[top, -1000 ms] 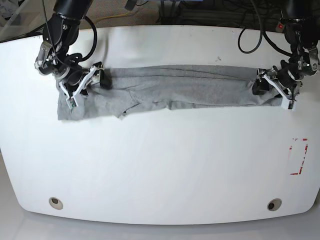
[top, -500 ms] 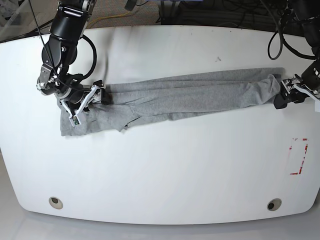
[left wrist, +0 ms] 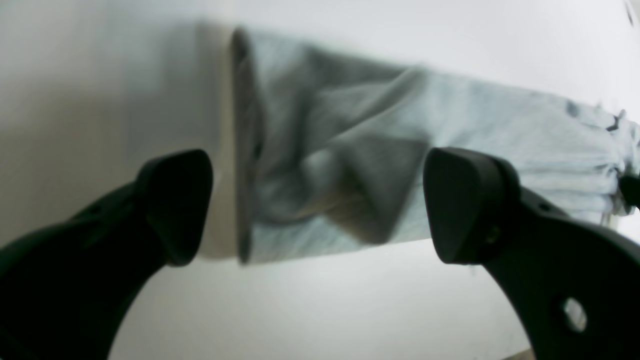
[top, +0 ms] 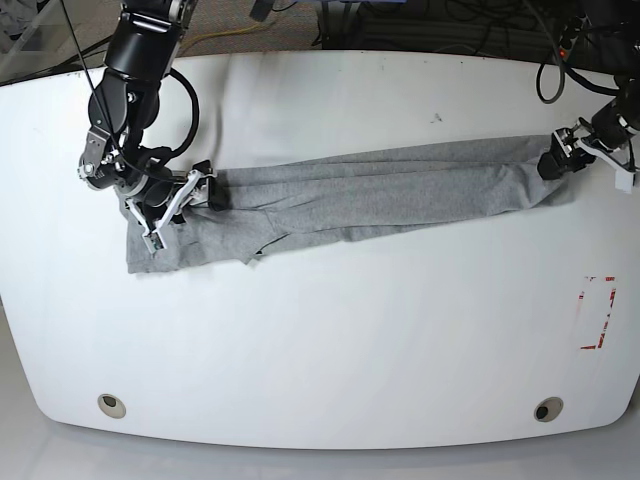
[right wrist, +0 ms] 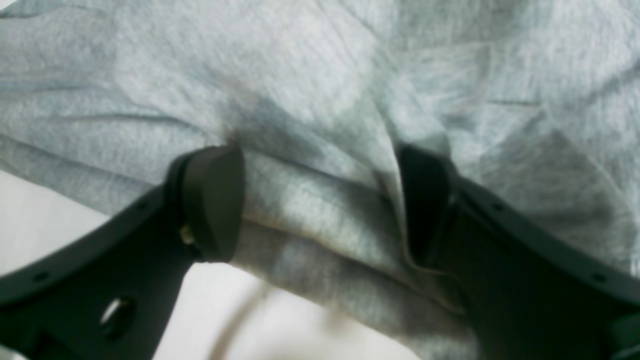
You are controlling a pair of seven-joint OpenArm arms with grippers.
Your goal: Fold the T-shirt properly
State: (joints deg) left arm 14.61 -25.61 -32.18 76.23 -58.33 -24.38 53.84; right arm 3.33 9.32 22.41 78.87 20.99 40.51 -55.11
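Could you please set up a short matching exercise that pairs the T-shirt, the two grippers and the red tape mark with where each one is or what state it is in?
Things:
1. T-shirt
2. left gripper
3. right gripper
4. red tape mark

States or places:
A. jaws spread, nothing between them
B. on bare table, apart from the cloth
C. jaws on bunched fabric
D. stretched in a long band across the table

Pairs: 1-D, 2-A, 3-C, 4-B

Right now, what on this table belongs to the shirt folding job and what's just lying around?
Job: T-shirt; right gripper, closed on it; left gripper, open.
Lying about: red tape mark; table.
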